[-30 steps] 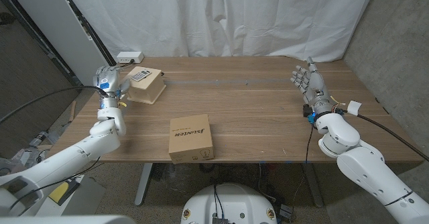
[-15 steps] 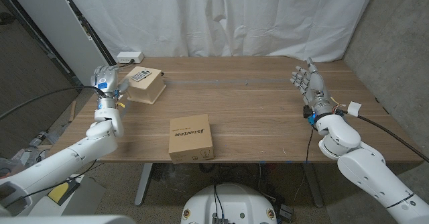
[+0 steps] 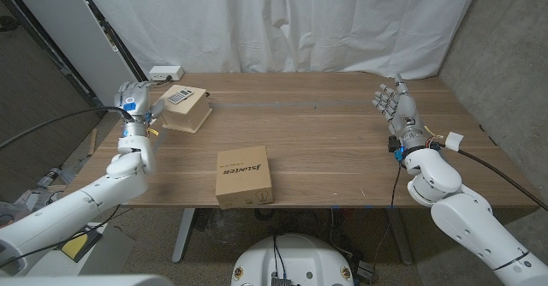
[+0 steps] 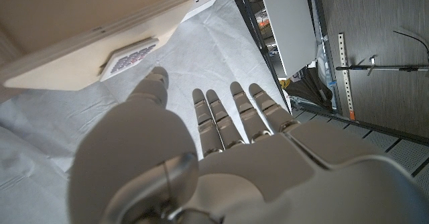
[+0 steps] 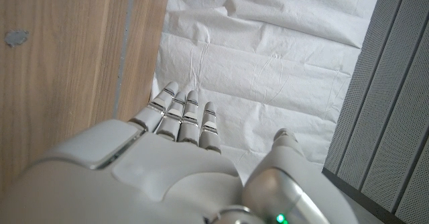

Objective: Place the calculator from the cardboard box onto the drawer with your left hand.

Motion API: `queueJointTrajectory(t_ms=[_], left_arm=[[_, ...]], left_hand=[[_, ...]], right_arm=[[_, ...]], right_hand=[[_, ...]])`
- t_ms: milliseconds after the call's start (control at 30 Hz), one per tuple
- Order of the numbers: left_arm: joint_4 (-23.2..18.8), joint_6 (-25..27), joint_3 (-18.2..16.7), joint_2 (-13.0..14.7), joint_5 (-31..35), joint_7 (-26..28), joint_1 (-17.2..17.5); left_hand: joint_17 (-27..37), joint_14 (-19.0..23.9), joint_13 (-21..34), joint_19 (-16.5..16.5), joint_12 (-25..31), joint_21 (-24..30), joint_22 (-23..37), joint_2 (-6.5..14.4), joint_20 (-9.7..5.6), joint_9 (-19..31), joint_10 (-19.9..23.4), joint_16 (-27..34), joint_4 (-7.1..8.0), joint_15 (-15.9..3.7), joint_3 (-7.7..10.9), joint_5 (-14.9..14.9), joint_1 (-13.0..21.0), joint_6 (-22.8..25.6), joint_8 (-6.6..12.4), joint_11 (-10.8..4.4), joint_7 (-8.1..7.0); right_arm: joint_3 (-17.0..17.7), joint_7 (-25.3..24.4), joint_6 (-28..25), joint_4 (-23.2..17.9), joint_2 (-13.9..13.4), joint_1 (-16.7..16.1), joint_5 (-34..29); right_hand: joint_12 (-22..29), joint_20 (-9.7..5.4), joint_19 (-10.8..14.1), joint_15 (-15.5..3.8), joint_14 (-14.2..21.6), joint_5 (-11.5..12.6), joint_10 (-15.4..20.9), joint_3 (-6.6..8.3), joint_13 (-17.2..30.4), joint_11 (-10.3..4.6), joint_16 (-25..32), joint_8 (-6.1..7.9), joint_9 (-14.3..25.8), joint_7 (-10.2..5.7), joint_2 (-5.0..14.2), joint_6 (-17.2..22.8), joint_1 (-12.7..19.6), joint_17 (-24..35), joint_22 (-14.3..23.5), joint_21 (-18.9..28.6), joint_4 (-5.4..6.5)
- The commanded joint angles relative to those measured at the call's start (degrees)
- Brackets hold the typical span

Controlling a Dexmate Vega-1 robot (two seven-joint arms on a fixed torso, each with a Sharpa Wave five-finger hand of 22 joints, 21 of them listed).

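Both hands are open, empty; left hand (image 3: 137, 104) moves slightly away from calculator (image 3: 178, 98) atop far-left drawer (image 3: 190, 113); judged next: withdraw.

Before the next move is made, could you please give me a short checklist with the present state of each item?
1. Calculator lies on top of the drawer: ok.
2. Left hand holds nothing, fingers apart, beside the drawer: ok.
3. Left hand apart from the drawer's side: cannot tell.
4. Right hand is open at the table's far right, away from everything: ok.
5. Cardboard box sits near the front edge, apart from the drawer, nothing on its top: ok.
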Motion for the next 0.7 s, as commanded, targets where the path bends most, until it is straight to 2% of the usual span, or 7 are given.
queueJointTrajectory(t_ms=[33, 233, 700], left_arm=[[-4.8, 1.9, -2.1, 1.3, -1.0, -4.6, 0.8], [-6.7, 2.3, -2.3, 1.4, -0.8, -6.1, 0.4], [-10.3, -2.9, -8.3, 1.1, -9.6, -10.1, 2.1]], left_hand=[[0.2, -0.4, 0.1, -0.3, 0.1, 0.0, 0.1, 0.4, -3.25, 0.3, -0.4, 0.2, 0.19, -4.73, -0.12, 0.5, -0.5, -0.6, 0.04, -0.02, 0.11], [0.1, -0.5, 0.1, -0.4, 0.2, 0.1, 0.1, 0.4, -3.29, 0.4, -0.9, 0.3, 0.56, -4.58, -0.42, 0.4, -1.2, -2.2, -0.15, 0.58, 0.38], [0.1, -1.0, 0.0, -0.4, 0.3, 0.2, 0.1, 0.4, -3.20, 0.4, -1.0, 0.2, 0.95, -4.46, -0.73, 0.4, -2.0, -3.1, 0.01, 0.92, 0.60]], right_arm=[[-0.7, 0.3, 2.0, 0.9, 1.0, 0.0, -1.1], [-0.5, -0.1, 2.6, 0.8, 1.4, -0.3, -1.7], [-0.5, -0.5, 3.0, 1.0, 1.8, 0.1, -2.4]], right_hand=[[-0.1, 0.03, 0.4, 0.11, 0.5, 0.1, 0.1, -0.07, 0.2, -0.11, 0.1, 0.08, 0.3, -0.04, 0.67, 0.4, 0.0, 0.2, 0.2, -0.1, -0.26], [-0.1, 0.02, 0.4, 0.07, 0.5, 0.1, 0.2, -0.09, 0.2, -0.08, 0.0, 0.08, 0.3, 0.01, 0.65, 0.4, 0.0, 0.1, 0.2, -0.1, -0.30], [-0.1, 0.05, 0.3, 0.05, 0.3, 0.1, 0.1, -0.11, 0.2, -0.16, 0.0, 0.08, 0.3, 0.05, 0.62, 0.4, 0.1, 0.1, 0.2, -0.1, -0.37]])
